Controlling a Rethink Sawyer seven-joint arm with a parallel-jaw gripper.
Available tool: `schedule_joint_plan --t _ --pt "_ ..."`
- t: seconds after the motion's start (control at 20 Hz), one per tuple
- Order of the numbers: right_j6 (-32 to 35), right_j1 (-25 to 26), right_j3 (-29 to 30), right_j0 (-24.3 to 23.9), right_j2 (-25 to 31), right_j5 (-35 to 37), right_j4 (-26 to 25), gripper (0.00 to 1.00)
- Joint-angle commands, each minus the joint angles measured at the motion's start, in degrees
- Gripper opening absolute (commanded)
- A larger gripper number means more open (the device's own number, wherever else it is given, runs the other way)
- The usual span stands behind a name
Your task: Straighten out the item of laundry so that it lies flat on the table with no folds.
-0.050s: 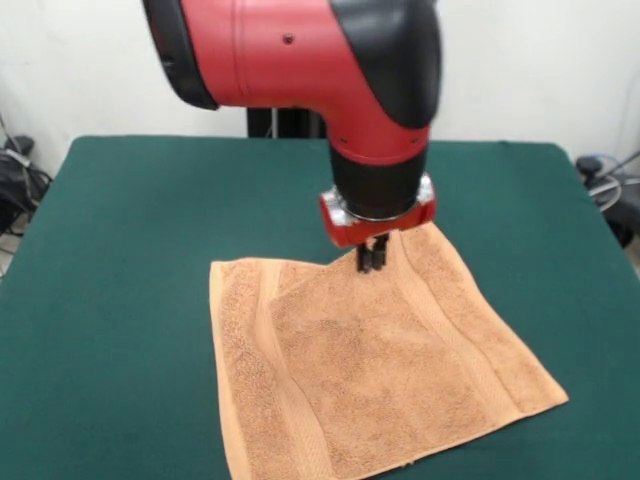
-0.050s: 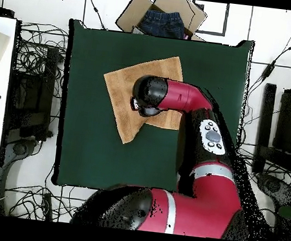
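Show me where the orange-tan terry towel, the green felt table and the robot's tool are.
Orange-tan terry towel (image 1: 380, 380), front view, middle of the cloth.
Dark green felt table (image 1: 130, 230), front view, bare top.
Tool (image 1: 372, 258), front view, between the dark fingertips at the towel's far edge.

A light orange-tan towel (image 1: 380, 370) with woven border bands of the same hue is seen on a dark green table (image 1: 120, 250), a red and black arm (image 1: 330, 60) is shown above, and dark blue cloth (image 2: 162, 22) is seen in a brown box (image 2: 130, 17).
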Motion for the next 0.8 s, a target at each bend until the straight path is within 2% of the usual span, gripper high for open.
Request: schedule_joint_plan --t 0.05,0.25,0.8 --pt "10.9 2.8 -6.1 1.9 -1.6 6.6 2.0 0.0" --pt "8.1 6.3 -10.9 0.5 -1.1 8.6 1.4 0.0" --pt "1.0 10.3 -15.2 -5.2 1.1 9.3 0.2 0.0"
